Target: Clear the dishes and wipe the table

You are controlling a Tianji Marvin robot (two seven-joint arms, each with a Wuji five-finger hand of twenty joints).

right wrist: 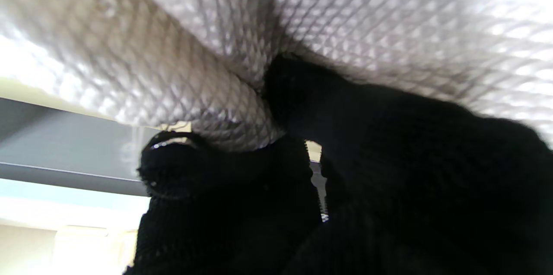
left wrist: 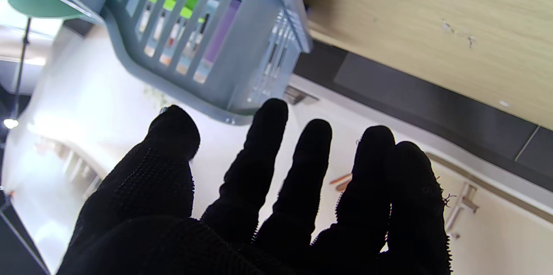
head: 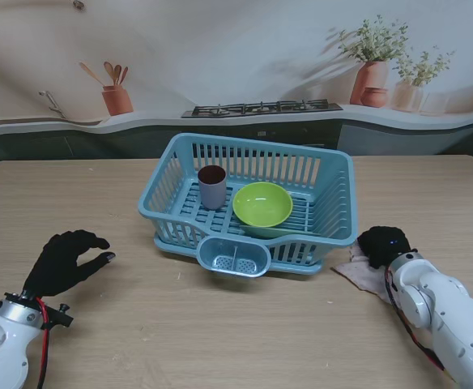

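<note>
Cup [head: 212, 185] and green bowl [head: 262, 203] in blue rack [head: 338, 215], right hand [head: 382, 245] gripping cloth [head: 358, 271] on bench [head: 220, 324], left hand [head: 65, 262] spread, holding nothing.

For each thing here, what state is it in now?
cup: upright, in the rack
bowl: tilted, in the rack
rack: on the table
cloth: on the table, under the right hand
left hand: open, empty
right hand: gripping the cloth

Stand view overhead, wrist views close, only the left one showing the basket [head: 249, 203].
</note>
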